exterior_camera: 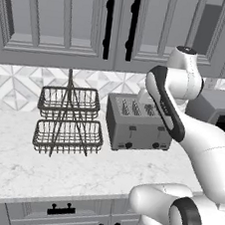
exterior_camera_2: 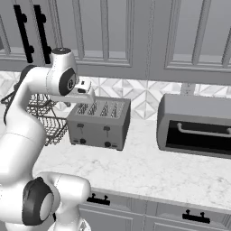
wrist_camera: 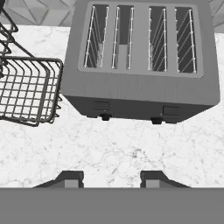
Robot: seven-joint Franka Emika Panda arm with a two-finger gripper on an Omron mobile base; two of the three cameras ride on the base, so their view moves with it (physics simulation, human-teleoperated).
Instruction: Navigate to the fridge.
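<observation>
Left base view: the arm (exterior_camera: 201,141) rises from the lower right and folds over a white marbled counter (exterior_camera: 12,166). A grey four-slot toaster (exterior_camera: 136,121) stands on the counter against the patterned backsplash (exterior_camera: 17,84). A two-tier wire basket rack (exterior_camera: 69,121) stands just beside the toaster, on its left, with a small gap between them. Grey panelled wall cabinets (exterior_camera: 57,17) with long black vertical handles (exterior_camera: 108,23) hang above. Lower cabinet fronts with black handles (exterior_camera: 60,209) run under the counter edge. A dark grey countertop oven (exterior_camera: 220,111) sits at the right edge, partly behind the arm.

Right base view: the same toaster (exterior_camera_2: 99,122) stands near the centre of the counter. The oven (exterior_camera_2: 195,125), with a dark glass door and a horizontal bar handle, stands well apart on its right. The wire rack (exterior_camera_2: 45,118) lies behind the arm on the left. The hand hangs above the toaster's left end.

Hand view: the camera looks down on the toaster (wrist_camera: 140,65), with its four slots and front knobs visible, and a corner of the wire rack (wrist_camera: 28,89) to its left. The gripper (wrist_camera: 111,178) has its two dark fingertips spread apart over bare counter, holding nothing.

None of these pictures lets the fridge's position be told.
</observation>
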